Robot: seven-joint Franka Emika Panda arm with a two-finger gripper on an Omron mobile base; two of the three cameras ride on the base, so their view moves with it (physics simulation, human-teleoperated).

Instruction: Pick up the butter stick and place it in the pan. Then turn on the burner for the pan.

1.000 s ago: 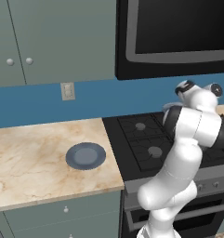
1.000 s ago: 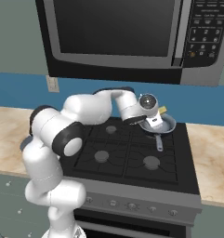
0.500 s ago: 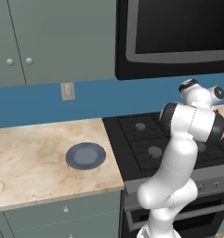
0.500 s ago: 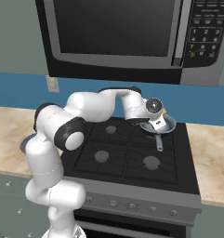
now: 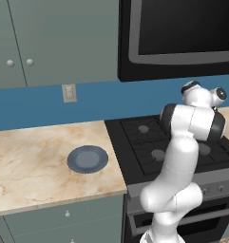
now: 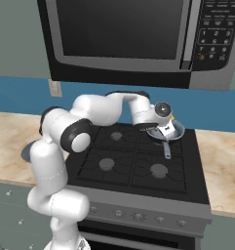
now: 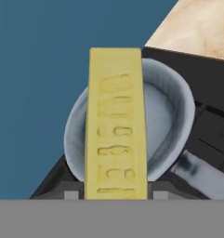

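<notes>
From the left base view, the white arm reaches over a black stove; a dark plate sits on the marble counter. From the right base view, the gripper hovers over the pan at the stove's back right. In the hand view, the jaws clamp the butter stick above the pan.

You see a pale-yellow butter stick with embossed lettering over the grey-blue pan. Beside the black stove, the counter is beige marble, bearing a dark blue-grey plate.
</notes>
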